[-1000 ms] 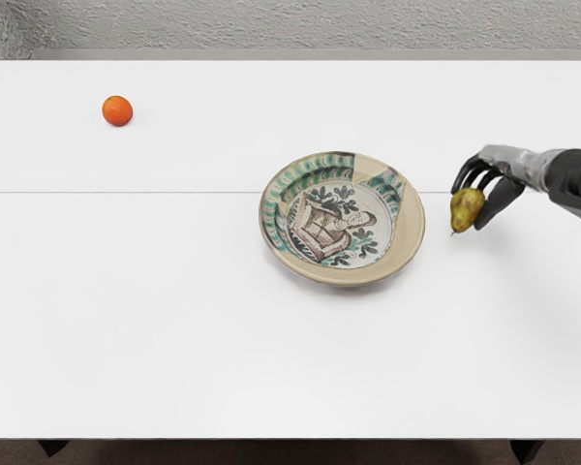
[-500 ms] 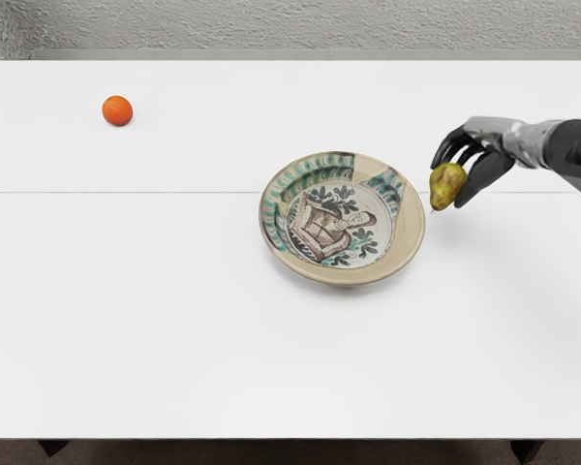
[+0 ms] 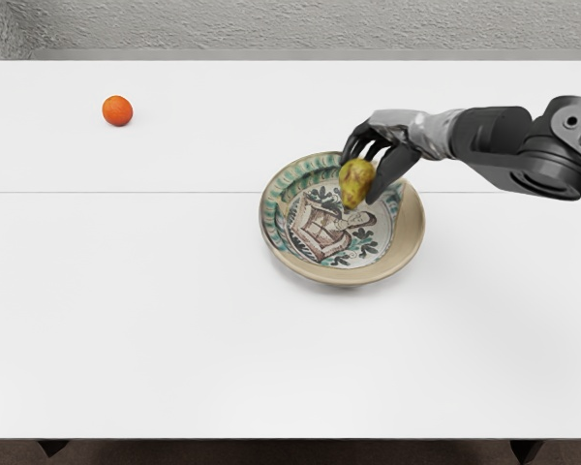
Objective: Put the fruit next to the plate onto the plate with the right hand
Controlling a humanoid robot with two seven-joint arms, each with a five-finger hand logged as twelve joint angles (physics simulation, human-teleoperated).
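The pear (image 3: 355, 182), yellow-green with brown mottling, is gripped in the right hand (image 3: 382, 142), whose dark fingers (image 3: 359, 145) curl around its upper part. It hangs over the far inner side of the plate (image 3: 412, 235), inside the rim. Whether it touches the glaze cannot be told.

The plate is a shallow tan dish. It is painted with a green leaf border and a brown and black figure at the centre. The right arm (image 3: 504, 140), grey and black, reaches in from the right edge above the plate's far right rim.

Well apart, near the far left corner, an orange (image 3: 117, 110) lies alone on the bench (image 3: 174, 320).

The bench is plain white and matt, with a thin seam running across its width just behind the plate's middle. Behind it stands a grey, rough-textured wall (image 3: 271, 24). Below its near edge is a strip of dark floor (image 3: 271, 452), with a dark bench leg (image 3: 51, 448) showing at each end.

Counted: one pear, one plate, one orange, one arm with its hand.
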